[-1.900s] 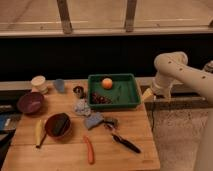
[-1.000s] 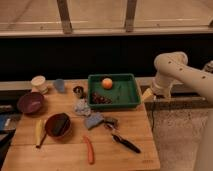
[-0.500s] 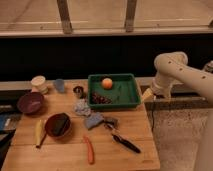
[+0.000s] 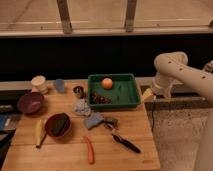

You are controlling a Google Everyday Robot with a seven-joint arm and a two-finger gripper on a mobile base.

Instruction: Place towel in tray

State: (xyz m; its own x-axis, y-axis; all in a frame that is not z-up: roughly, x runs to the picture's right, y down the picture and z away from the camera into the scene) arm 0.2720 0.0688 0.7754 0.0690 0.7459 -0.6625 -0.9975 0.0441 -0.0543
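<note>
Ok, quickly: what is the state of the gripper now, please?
Gripper: jaws open, holding nothing, just right of the tray; the towel lies on the table.

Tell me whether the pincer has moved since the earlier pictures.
No. The pincer stays beside the tray, at the edge of the table, as before.

The towel (image 4: 82, 107), a small, crumpled, pale greyish-white cloth, is lying on the worktop near its middle, just outside the tray's front-left corner. The tray (image 4: 127, 95), dark green and rectangular with sloping sides, is sitting flat by the worktop's back-right corner. The tool (image 4: 146, 95) is hovering just beside the tray's right side, jaws apart and holding nothing.
</note>
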